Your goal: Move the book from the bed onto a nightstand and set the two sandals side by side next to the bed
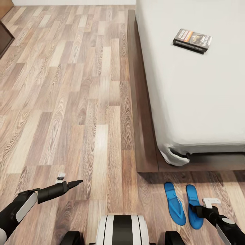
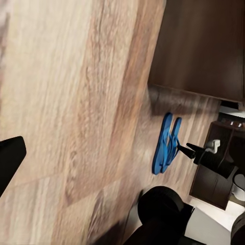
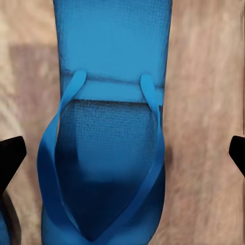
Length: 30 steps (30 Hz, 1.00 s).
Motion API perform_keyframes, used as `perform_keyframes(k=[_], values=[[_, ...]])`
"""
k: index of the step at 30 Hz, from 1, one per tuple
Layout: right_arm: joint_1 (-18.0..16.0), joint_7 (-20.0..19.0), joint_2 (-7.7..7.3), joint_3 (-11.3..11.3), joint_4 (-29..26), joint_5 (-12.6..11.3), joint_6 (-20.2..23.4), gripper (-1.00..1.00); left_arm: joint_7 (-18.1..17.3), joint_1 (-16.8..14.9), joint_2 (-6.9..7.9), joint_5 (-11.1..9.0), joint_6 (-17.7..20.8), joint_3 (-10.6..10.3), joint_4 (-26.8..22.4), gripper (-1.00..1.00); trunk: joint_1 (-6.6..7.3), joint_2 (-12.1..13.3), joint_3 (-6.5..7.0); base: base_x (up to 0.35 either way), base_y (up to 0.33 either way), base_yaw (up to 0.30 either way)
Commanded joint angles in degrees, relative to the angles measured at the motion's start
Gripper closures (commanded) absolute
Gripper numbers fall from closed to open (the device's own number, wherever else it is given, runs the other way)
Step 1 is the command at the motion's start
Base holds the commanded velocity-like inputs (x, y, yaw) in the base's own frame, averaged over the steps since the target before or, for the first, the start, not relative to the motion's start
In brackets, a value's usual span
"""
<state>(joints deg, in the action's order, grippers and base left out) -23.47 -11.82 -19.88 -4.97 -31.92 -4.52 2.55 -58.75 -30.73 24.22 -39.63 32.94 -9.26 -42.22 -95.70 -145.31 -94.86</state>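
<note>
While the book [image 1: 192,40] lies on the bed [image 1: 190,95], well up from its foot, both sandals [image 1: 183,203] sit side by side on the floor [image 1: 68,102] just off the bed's corner. The right gripper [image 3: 122,153] hovers spread wide over one sandal, holding nothing; that step looks finished, so fetching the book likely comes next. The left gripper [image 1: 73,184] hangs over the open floor, its jaws hard to read.
</note>
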Motion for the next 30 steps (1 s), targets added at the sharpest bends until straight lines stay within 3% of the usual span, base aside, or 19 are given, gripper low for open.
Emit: perform_keyframes(k=[1,8,13,24,30], values=[[0.0,-0.39,0.02,-0.21,-0.06,-0.48,0.27,-1.0,0.04,-0.03,0.07,-0.52,0.46,-0.24,0.01,-1.0,0.03,0.0,0.2,0.0,0.0,0.0],[0.0,-0.43,0.02,-0.22,-0.07,-0.55,0.26,-1.0,-0.01,-0.03,0.09,-0.53,0.46,-0.24,-0.02,-1.0,0.21,0.1,1.75,0.0,0.0,0.0],[0.18,0.33,-1.48,0.14,0.48,0.77,1.05,-1.0,-0.71,1.59,1.13,-1.55,1.36,0.77,-1.64,-1.0,0.21,0.1,1.74,0.0,0.0,0.0],[0.18,0.35,-1.22,0.14,3.23,0.73,1.14,-1.0,-0.61,4.96,0.04,-1.25,1.34,0.89,-2.1,-1.0,0.21,0.1,1.74,0.0,0.0,0.0],[0.18,0.32,-1.21,0.14,5.16,0.73,1.12,-1.0,-0.4,5.32,-0.04,-1.24,1.34,0.9,-2.06,-1.0,0.21,0.1,1.74,0.0,0.0,0.0]])
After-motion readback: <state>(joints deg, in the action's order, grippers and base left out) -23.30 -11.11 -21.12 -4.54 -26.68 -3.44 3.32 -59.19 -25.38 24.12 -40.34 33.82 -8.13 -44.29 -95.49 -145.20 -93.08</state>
